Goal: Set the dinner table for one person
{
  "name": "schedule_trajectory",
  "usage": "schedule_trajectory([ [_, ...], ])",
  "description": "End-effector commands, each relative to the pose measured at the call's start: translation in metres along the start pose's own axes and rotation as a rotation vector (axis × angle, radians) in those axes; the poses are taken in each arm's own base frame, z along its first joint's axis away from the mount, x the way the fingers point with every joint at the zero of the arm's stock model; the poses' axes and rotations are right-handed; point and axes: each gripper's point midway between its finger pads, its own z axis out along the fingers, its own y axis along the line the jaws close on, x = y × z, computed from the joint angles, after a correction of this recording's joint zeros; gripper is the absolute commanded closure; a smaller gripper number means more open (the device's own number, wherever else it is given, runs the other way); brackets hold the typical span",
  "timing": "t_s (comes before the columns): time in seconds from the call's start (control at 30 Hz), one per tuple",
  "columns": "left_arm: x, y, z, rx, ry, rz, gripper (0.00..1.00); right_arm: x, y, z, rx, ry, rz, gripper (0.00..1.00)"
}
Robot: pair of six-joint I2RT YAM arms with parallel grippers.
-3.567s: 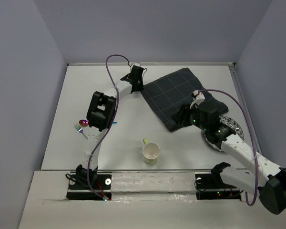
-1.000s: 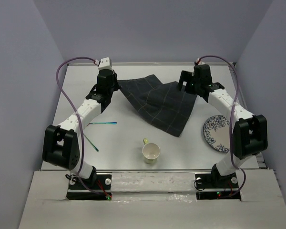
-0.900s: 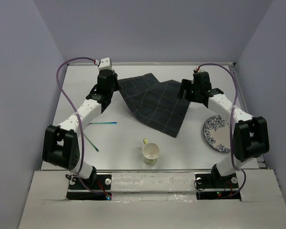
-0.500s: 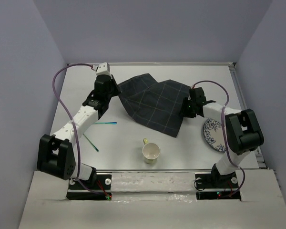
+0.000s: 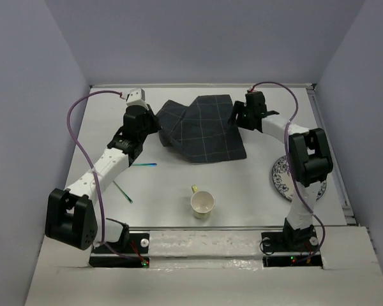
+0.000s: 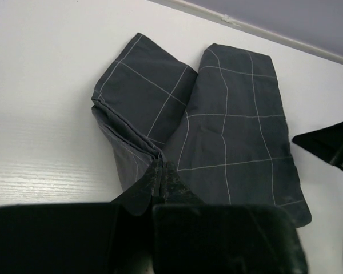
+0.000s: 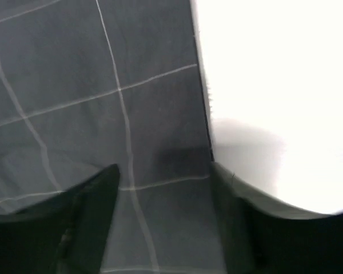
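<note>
Pinching a raised fold of the cloth [image 6: 228,131], the left pincer [image 6: 160,171] has its jaws pressed together, with dark fabric bunched between the tips. The right pincer [image 7: 163,171] has its jaws spread wide and grips nothing. Its fingers [image 7: 86,217] straddle an edge of the cloth, one over the checked fabric and the other at the border with the bare white counter [image 5: 172,185]; whether they touch the fabric I cannot tell. From above, the two pincers sit at opposite sides of the cloth, the left one at its left corner and the right one at the middle of its right edge. The cloth is navy with thin pale check lines, folded over itself into two overlapping lobes with a crease between them, and it lies on the far middle of the counter. The counter is the large white surface under everything, reaching from the arm bases to the back wall. Nearer the bases a cream cup [image 5: 202,203] stands upright, open side up, well apart from the cloth. To the right a blue-patterned plate [image 5: 279,173] lies flat, partly hidden behind the right arm. On the left a thin teal rod [image 5: 143,164] lies near the left arm and a thin green rod [image 5: 122,191] lies nearer the bases; both are too small to identify.
</note>
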Motion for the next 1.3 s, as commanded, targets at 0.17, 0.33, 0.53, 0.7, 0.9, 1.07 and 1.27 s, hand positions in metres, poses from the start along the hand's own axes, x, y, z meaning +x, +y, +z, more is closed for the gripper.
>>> schedule_trajectory([
  [0.17,-0.018,-0.026,-0.011,0.123,-0.067,-0.038,1.00,0.052,0.004,-0.090,-0.020,-0.060,0.043,0.36],
  [0.33,-0.026,-0.032,-0.021,0.151,-0.089,-0.033,1.00,0.095,-0.036,-0.103,0.114,-0.052,0.120,0.43],
  [0.53,-0.031,-0.039,-0.030,0.182,-0.104,-0.040,1.00,0.104,-0.060,-0.106,0.212,-0.089,0.166,0.43],
  [0.7,-0.031,-0.040,-0.032,0.187,-0.104,-0.041,1.00,0.116,-0.055,-0.089,0.177,-0.046,0.193,0.42],
  [0.9,-0.030,-0.041,-0.030,0.191,-0.099,-0.040,1.00,0.116,-0.049,-0.081,0.141,-0.054,0.224,0.45],
  [1.07,-0.031,-0.041,-0.031,0.192,-0.103,-0.041,1.00,0.121,-0.052,-0.071,0.164,-0.034,0.227,0.56],
  [1.27,-0.029,-0.040,-0.030,0.191,-0.101,-0.039,1.00,0.122,-0.054,-0.070,0.173,-0.035,0.224,0.80],
])
